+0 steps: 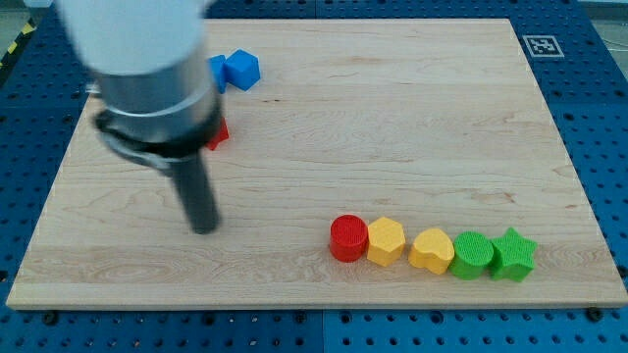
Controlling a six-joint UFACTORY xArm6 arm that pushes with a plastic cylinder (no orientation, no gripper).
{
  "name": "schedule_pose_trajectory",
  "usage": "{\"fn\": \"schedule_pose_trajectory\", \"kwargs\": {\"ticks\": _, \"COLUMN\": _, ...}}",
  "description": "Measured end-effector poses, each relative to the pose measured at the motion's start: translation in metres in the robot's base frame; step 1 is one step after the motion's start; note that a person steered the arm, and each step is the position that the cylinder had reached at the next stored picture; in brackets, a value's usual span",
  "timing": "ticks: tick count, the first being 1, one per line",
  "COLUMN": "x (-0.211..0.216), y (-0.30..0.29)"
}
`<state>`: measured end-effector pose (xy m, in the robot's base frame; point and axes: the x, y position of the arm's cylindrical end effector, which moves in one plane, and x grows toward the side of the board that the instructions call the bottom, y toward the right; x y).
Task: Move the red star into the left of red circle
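- Five blocks in a touching row near the board's (412, 98) bottom edge: red circle (348, 238), yellow hexagon (386, 241), yellow heart (432, 249), green circle (472, 255), green star (513, 253).
- Tip (203, 227) well left of them; no jaws, just a rod.
- Red block (218, 132), mostly hidden, and blue blocks (235, 70) near top-left corner.

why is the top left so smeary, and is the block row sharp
In the camera view, the arm's grey housing close to the lens is blurred and hides most of a red block; my tip is only slightly soft. The row from red circle to green star is sharp, with mild sheen.
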<state>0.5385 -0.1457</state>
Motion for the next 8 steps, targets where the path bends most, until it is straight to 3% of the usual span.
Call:
{"fn": "schedule_pose_trajectory", "kwargs": {"ticks": 2, "x": -0.109, "y": -0.102}}
{"fn": "schedule_pose_trajectory", "kwargs": {"ticks": 3, "x": -0.166, "y": -0.091}}
{"fn": "schedule_pose_trajectory", "kwargs": {"ticks": 4, "x": -0.189, "y": -0.039}}
{"fn": "schedule_pose_trajectory", "kwargs": {"ticks": 5, "x": -0.149, "y": 0.005}}
{"fn": "schedule_pose_trajectory", "kwargs": {"ticks": 6, "x": -0.072, "y": 0.014}}
{"fn": "schedule_pose_trajectory", "kwargs": {"ticks": 8, "x": -0.040, "y": 0.014}}
